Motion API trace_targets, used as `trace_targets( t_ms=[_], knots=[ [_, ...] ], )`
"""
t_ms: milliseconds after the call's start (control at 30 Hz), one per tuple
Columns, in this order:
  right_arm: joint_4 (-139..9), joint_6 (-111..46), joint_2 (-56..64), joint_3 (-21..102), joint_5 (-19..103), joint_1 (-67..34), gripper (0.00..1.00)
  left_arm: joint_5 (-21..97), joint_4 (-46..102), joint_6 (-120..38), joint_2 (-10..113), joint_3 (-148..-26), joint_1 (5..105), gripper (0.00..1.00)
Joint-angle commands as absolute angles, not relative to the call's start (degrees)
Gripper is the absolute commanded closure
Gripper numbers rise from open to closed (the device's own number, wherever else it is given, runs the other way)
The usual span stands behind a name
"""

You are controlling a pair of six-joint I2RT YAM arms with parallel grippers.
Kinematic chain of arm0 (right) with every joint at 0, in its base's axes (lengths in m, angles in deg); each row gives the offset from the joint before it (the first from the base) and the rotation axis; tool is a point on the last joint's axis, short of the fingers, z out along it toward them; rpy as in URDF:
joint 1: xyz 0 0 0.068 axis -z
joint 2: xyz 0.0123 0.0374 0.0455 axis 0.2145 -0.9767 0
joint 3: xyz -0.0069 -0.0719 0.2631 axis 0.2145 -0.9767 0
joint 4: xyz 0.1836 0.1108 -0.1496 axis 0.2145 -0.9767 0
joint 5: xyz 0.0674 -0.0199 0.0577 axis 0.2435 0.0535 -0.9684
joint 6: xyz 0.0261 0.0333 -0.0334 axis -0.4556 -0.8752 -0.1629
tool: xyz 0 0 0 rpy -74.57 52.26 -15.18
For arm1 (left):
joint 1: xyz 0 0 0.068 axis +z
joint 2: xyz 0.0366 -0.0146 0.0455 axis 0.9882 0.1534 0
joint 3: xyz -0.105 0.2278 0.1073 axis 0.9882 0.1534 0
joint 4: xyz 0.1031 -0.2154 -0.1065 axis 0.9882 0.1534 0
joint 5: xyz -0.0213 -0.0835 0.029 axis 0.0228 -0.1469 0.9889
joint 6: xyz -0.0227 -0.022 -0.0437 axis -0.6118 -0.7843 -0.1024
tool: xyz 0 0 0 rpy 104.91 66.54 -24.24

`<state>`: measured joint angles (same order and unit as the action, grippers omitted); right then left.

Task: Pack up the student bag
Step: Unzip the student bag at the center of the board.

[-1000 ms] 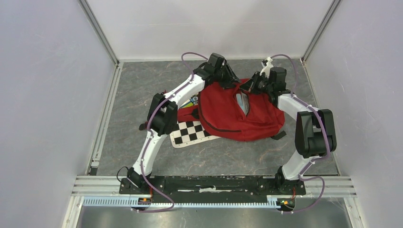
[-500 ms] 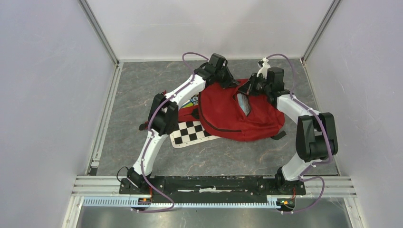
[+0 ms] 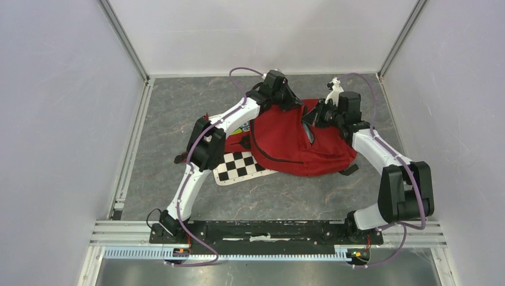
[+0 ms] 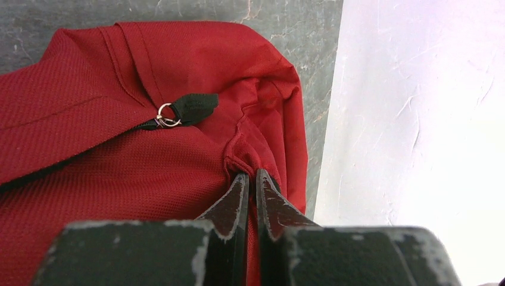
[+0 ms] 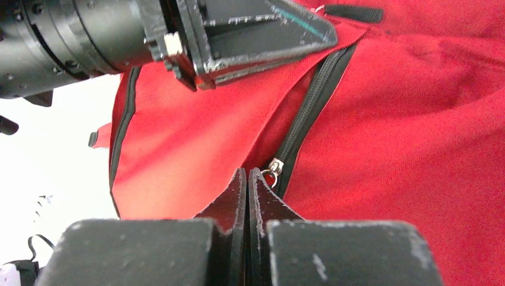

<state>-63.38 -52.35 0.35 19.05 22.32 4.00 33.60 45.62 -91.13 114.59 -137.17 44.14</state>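
The student bag [image 3: 286,143], a large red backpack with black zippers, lies at the middle back of the table. My left gripper [image 3: 296,105] is at its far top edge, shut on a fold of red fabric [image 4: 238,149]; a second black zipper tab [image 4: 193,104] lies to the left of it. My right gripper [image 3: 315,117] is at the bag's main zipper [image 5: 309,113], with the jaws pressed together at the metal slider and ring [image 5: 274,168], whose pull tab is hidden between them. The left gripper also shows in the right wrist view [image 5: 256,30]. A narrow slit of the opening [image 3: 309,130] shows.
A black-and-white chequered flat item [image 3: 237,167] and a printed item [image 3: 243,126] lie partly under the bag's left side. A small white part sits on top of my right gripper. The back wall and side walls are close.
My right gripper has moved toward the near right along the zipper and its elbow has swung outward. The bag's opening has narrowed. The left gripper has closed on the fabric.
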Motion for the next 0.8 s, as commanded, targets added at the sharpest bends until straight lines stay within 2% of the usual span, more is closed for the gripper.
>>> trace_targets(
  t_ms=[0,200,767],
  knots=[
    [-66.63,-51.51,4.85,17.92,19.8,3.33,1.0,38.5,37.16,-91.21,110.54,-137.02,44.52,0.98],
    [-71.24,-50.69,7.9,17.1,18.76,3.32,1.0,40.29,36.24,-91.55,110.58,-136.73,44.69,0.98],
    [-96.6,-41.35,12.85,17.06,19.84,3.33,1.0,44.62,31.85,-91.76,108.81,-133.66,46.44,0.98]
  ],
)
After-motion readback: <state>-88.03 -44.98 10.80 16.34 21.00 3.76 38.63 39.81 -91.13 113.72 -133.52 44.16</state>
